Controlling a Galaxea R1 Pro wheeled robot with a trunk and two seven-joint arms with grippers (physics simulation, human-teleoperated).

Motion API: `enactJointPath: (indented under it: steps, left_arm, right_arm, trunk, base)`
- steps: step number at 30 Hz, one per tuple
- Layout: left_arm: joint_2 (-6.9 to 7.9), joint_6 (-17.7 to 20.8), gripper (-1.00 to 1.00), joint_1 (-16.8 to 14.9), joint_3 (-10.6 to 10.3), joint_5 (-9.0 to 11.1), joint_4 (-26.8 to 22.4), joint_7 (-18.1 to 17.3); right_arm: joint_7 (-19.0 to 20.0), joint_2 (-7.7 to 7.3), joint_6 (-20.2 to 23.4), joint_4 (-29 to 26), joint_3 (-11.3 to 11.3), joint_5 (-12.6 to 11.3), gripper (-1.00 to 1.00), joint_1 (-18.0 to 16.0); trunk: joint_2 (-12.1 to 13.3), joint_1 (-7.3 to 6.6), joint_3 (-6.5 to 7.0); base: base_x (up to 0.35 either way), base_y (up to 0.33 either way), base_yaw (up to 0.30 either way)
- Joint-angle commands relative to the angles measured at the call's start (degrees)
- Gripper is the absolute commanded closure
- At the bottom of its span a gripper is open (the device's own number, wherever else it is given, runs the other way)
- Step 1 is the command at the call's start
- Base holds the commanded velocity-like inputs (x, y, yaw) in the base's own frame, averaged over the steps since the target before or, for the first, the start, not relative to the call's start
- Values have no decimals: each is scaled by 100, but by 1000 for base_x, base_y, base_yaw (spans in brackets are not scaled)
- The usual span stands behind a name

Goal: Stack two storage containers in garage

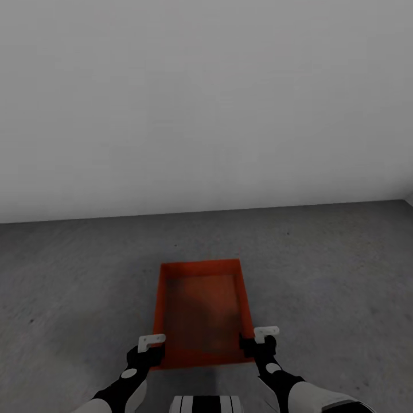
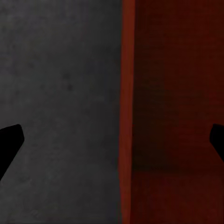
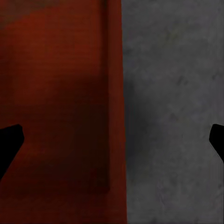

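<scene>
Container: one orange-red rectangular open-topped storage bin (image 1: 202,310) with plain flat walls, sitting on the dark grey mottled concrete floor (image 1: 74,275), directly in front of the robot and short of the plain white wall (image 1: 206,103) beyond. Long axis pointing away toward that wall.

Left tool (image 1: 151,342), black with a white bracket, at the container's near left corner, jaws spread wide and straddling the left wall: in the left wrist view, red rim (image 2: 127,112) running between the two black fingertips (image 2: 9,142), grey floor on the outer side, dark red interior on the other. No contact with the wall visible; nothing gripped.

Right tool (image 1: 261,338), same build, at the container's near right corner, likewise spread wide across the right wall (image 3: 114,93); one black fingertip (image 3: 9,142) over the red inside, the other over bare concrete. Nothing gripped here either.

Cannot tell from these views whether the container touches the floor fully or rests a little tilted.
</scene>
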Motion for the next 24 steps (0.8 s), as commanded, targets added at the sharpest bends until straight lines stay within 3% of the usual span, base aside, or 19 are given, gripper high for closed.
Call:
enactJointPath:
  steps: [1, 24]
  left_arm:
    - [1, -21, -100, -3, -42, 60, 5, 20]
    - [-8, -30, -100, -3, -33, 79, -21, 29]
  right_arm:
    - [-36, 2, -10, 7, 47, -8, -100, -3]
    - [-48, 9, -17, 7, 47, -17, -100, -3]
  trunk:
    - [-1, -1, -3]
    - [-1, -1, -3]
  base:
    - [0, 0, 0]
    - [0, 0, 0]
